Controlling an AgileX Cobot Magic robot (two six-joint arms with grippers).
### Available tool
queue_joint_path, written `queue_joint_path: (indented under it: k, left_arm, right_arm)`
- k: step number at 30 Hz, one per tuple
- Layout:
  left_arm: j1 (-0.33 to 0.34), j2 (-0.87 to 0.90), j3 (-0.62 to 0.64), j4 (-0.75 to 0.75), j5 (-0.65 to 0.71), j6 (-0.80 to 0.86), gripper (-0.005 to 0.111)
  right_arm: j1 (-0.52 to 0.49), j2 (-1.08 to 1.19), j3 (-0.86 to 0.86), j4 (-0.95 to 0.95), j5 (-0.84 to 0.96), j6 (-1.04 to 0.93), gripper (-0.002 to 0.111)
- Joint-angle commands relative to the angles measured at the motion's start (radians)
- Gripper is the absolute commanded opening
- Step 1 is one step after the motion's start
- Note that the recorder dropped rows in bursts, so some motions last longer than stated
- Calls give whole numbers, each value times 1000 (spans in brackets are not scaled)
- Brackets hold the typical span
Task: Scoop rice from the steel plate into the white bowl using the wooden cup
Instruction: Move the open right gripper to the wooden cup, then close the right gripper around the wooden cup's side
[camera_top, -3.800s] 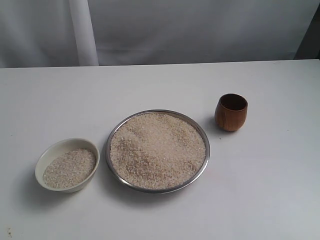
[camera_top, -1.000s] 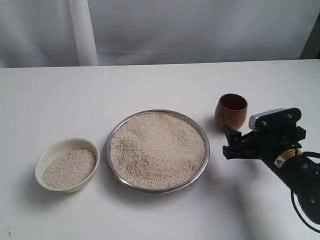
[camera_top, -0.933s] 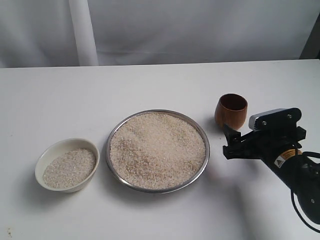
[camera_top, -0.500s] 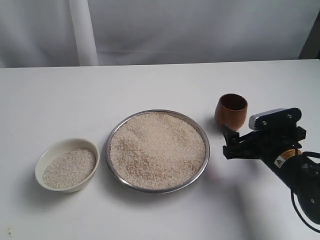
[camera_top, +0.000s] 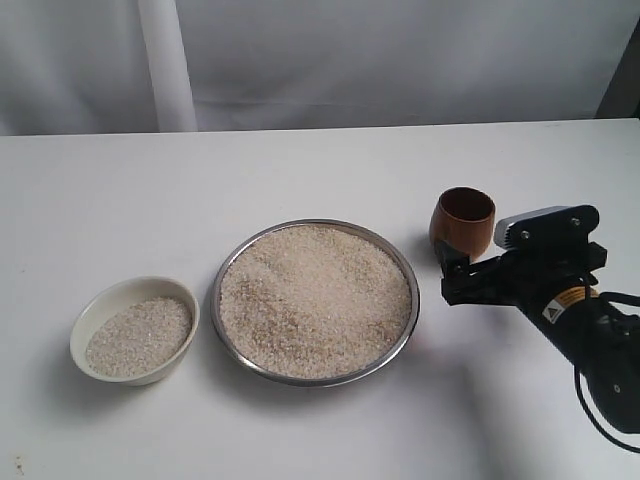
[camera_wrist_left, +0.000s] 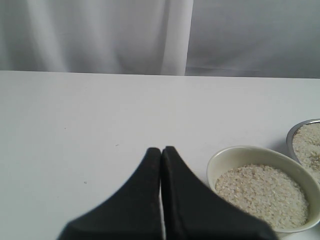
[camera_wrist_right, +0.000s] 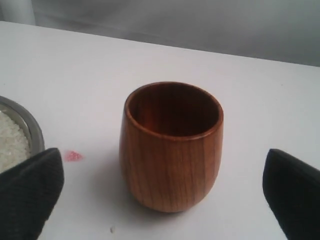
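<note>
I had the right gripper spread wide, the wooden cup upright straight ahead, centred on its gap, just beside the steel plate; the left gripper, closed, sat farther off

The right claw, spread wide, flanks the upright wooden cup.

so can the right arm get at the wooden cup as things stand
Probably yes. The right gripper is open just short of the wooden cup, its fingers spread wider than it, and nothing lies between. The cup stands upright, apart from the steel plate.
</note>
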Motion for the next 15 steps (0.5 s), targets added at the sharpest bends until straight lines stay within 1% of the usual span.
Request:
queue_joint_path:
  k: [1,11,15]
  left_arm:
    - [-4,-2,-8,-5,-10,-2,0]
    - [-4,-2,-8,-5,-10,-2,0]
    - [-4,-2,-8,-5,-10,-2,0]
  right_arm:
    - [-7,0,-44,-1,20,13,105]
    - [-7,7,-131,29,53,65,105]
    - [-7,72,-164,29,43,98,105]
